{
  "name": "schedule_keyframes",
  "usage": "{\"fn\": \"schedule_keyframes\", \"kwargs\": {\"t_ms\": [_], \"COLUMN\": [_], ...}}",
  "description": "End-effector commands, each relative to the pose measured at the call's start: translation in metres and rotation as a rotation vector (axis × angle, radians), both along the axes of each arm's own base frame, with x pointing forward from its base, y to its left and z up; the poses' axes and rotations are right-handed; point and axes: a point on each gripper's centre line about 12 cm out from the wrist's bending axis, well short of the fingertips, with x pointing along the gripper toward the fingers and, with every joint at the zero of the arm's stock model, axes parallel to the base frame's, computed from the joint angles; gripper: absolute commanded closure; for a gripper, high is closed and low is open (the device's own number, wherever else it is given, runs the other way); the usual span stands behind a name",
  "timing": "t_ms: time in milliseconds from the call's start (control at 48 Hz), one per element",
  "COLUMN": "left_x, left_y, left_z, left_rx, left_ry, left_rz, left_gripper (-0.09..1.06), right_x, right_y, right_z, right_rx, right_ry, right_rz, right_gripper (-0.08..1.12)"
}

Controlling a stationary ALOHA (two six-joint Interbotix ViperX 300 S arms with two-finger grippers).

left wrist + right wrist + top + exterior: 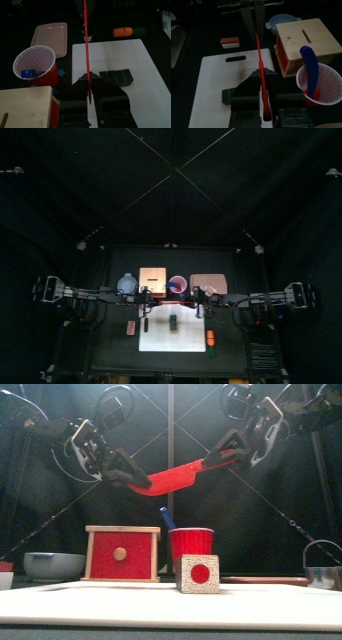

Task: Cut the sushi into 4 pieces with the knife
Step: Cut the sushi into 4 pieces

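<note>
A red toy knife hangs tilted above the table, held at both ends. My left gripper is shut on its left end and my right gripper is shut on its right end. In the left wrist view the knife runs edge-on out from between the jaws. Below it, the dark green sushi roll lies on the white cutting board. Seen from the front, the roll shows its red-centred end. The right wrist view shows the knife above the roll.
Behind the board stand a red cup holding a blue knife, a wooden box with a red drawer front, a blue-grey bowl and a pink tray. An orange-green toy, a red-white toy and a metal cutter flank the board.
</note>
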Motion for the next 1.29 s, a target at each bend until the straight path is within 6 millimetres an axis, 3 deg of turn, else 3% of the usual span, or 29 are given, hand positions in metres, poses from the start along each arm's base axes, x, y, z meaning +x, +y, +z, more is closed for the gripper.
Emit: {"fn": "schedule_keyframes", "kwargs": {"t_ms": [21, 292, 979, 1292], "left_x": [0.003, 0.004, 0.02, 0.026], "left_y": [0.001, -0.005, -0.046, -0.047], "left_z": [0.007, -0.01, -0.061, -0.072], "left_rx": [0.001, -0.008, -0.05, -0.058], "left_ry": [-0.023, 0.026, 0.169, 0.193], "left_rz": [0.001, -0.014, -0.096, -0.089], "left_gripper": [0.76, 0.76, 0.76, 0.76], "right_x": [0.007, 0.019, 0.019, 0.019], "right_y": [0.003, 0.007, 0.016, 0.016], "right_z": [0.001, -0.016, -0.072, -0.088], "right_rx": [0.041, 0.062, 0.099, 0.102], "right_ry": [0.064, 0.227, 0.452, 0.498], "right_rz": [0.007, 0.038, 0.06, 0.057], "right_gripper": [0.74, 0.74, 0.74, 0.74]}}
